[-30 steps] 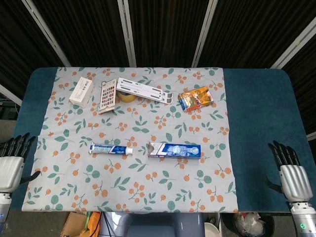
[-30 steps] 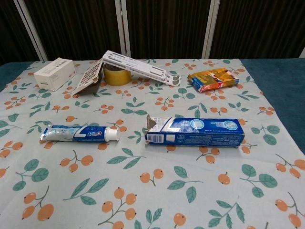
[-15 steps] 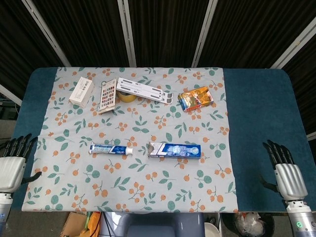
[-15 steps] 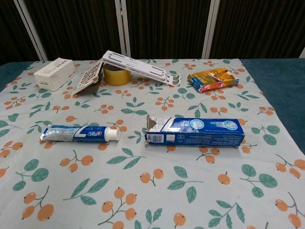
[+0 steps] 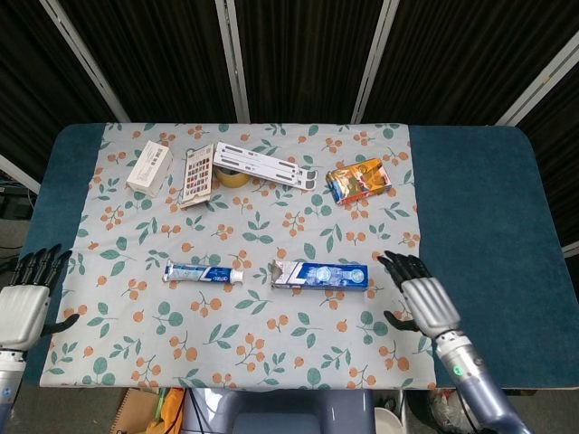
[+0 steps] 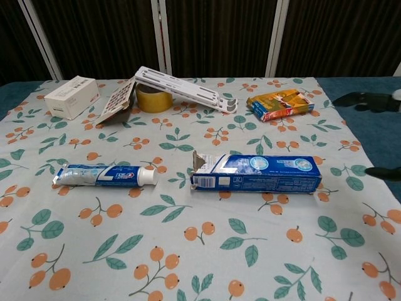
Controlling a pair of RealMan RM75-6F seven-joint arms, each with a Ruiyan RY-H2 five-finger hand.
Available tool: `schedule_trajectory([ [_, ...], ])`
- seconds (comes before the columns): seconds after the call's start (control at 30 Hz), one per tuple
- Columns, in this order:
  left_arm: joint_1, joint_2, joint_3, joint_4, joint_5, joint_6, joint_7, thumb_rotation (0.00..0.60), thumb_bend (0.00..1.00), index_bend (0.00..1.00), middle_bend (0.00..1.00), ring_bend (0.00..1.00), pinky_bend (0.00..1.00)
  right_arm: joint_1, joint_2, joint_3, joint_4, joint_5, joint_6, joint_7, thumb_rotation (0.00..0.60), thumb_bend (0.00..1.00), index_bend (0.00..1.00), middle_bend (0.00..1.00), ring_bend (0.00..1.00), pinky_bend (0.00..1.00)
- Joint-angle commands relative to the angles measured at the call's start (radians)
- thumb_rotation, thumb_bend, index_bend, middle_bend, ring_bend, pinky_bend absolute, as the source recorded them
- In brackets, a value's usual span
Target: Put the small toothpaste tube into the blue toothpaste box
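Note:
The small toothpaste tube (image 5: 204, 272) (image 6: 105, 175) lies flat on the floral cloth, white cap pointing right. To its right lies the blue toothpaste box (image 5: 322, 275) (image 6: 255, 174), its left end flap open and facing the tube's cap. My right hand (image 5: 422, 299) hovers just right of the box with fingers spread and nothing in it; in the chest view only its dark fingertips (image 6: 362, 100) show at the right edge. At the table's left edge my left hand (image 5: 24, 299) is empty with fingers apart, far from the tube.
Along the back of the cloth sit a white carton (image 5: 149, 166), a patterned card (image 5: 198, 175), a yellow tape roll (image 5: 232, 175) under a white slotted stand (image 5: 266, 164), and an orange snack packet (image 5: 359, 179). Bare blue table (image 5: 479, 208) lies to the right.
My right hand has swung in from the table's right edge toward the right end of the blue box. The left hand has barely moved. Tube and box lie as before.

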Motion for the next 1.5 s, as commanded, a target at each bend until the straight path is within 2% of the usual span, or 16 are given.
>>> schedule_trajectory([
  [0.03,0.001,0.005,0.0,-0.005,-0.005,-0.004,-0.006,0.6,0.0,0.0,0.0,0.0,0.03,0.082,-0.122,0.041,0.017,0.123,-0.042,-0.126,0.6,0.31,0.0,0.0,0.0,0.0],
  [0.27,-0.001,0.019,0.002,-0.018,-0.021,-0.02,-0.022,0.6,0.0,0.0,0.0,0.0,0.03,0.168,-0.27,0.082,0.098,0.296,-0.04,-0.24,0.6,0.31,0.0,0.0,0.0,0.0],
  [0.53,-0.005,0.03,0.003,-0.031,-0.031,-0.039,-0.038,0.6,0.0,0.0,0.0,0.0,0.03,0.232,-0.356,0.106,0.19,0.395,-0.045,-0.282,0.6,0.31,0.0,0.02,0.0,0.0],
  [0.63,-0.009,0.034,0.002,-0.035,-0.04,-0.05,-0.045,0.6,0.0,0.0,0.0,0.0,0.03,0.253,-0.381,0.112,0.229,0.426,-0.05,-0.289,0.6,0.31,0.0,0.06,0.01,0.01],
  [0.73,-0.012,0.039,0.001,-0.038,-0.048,-0.06,-0.05,0.6,0.0,0.0,0.0,0.0,0.03,0.265,-0.399,0.114,0.26,0.442,-0.05,-0.288,0.6,0.31,0.01,0.12,0.06,0.05],
  [0.87,-0.016,0.044,0.001,-0.044,-0.055,-0.072,-0.057,0.6,0.0,0.0,0.0,0.0,0.03,0.273,-0.427,0.108,0.302,0.443,-0.041,-0.275,0.6,0.31,0.07,0.21,0.15,0.1],
  [1.03,-0.021,0.046,0.0,-0.047,-0.062,-0.084,-0.061,0.6,0.0,0.0,0.0,0.0,0.03,0.277,-0.451,0.095,0.343,0.44,-0.037,-0.26,0.6,0.31,0.11,0.26,0.2,0.13],
  [1.2,-0.025,0.047,-0.001,-0.049,-0.068,-0.091,-0.064,0.6,0.0,0.0,0.0,0.0,0.03,0.278,-0.471,0.084,0.37,0.437,-0.03,-0.249,0.6,0.31,0.23,0.38,0.32,0.26],
  [1.33,-0.027,0.048,-0.001,-0.051,-0.069,-0.094,-0.064,0.6,0.0,0.0,0.0,0.0,0.03,0.276,-0.482,0.076,0.386,0.423,-0.018,-0.244,0.6,0.31,0.37,0.49,0.43,0.4],
  [1.5,-0.028,0.049,0.001,-0.053,-0.071,-0.096,-0.063,0.6,0.0,0.0,0.0,0.0,0.03,0.263,-0.478,0.069,0.372,0.384,0.007,-0.214,0.6,0.3,0.42,0.53,0.46,0.42],
])
